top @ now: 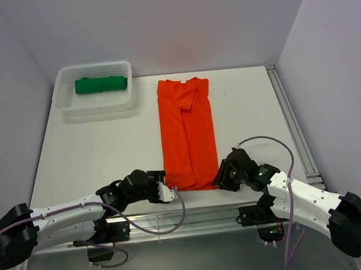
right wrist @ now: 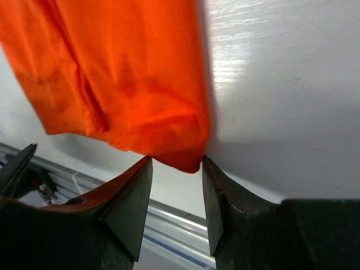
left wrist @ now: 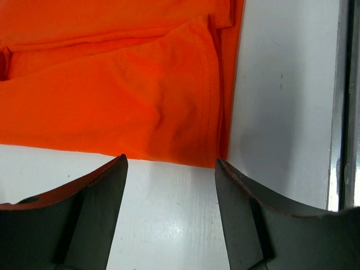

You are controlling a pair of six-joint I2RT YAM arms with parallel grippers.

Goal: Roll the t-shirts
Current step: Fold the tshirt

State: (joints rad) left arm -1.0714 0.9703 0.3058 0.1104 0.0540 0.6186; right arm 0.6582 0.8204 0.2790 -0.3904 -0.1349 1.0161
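Just ahead, orange t-shirt [top: 188, 134] hem.

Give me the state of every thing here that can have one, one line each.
orange t-shirt: folded into a long strip, flat on the table, not yet rolled.
green t-shirt: compact bundle, apparently rolled, lying in the basket.
basket: upright, holding only the green t-shirt.
left gripper: open, at the orange t-shirt's near left corner, gripping nothing.
right gripper: open, jaws astride the near right corner, not closed on it.
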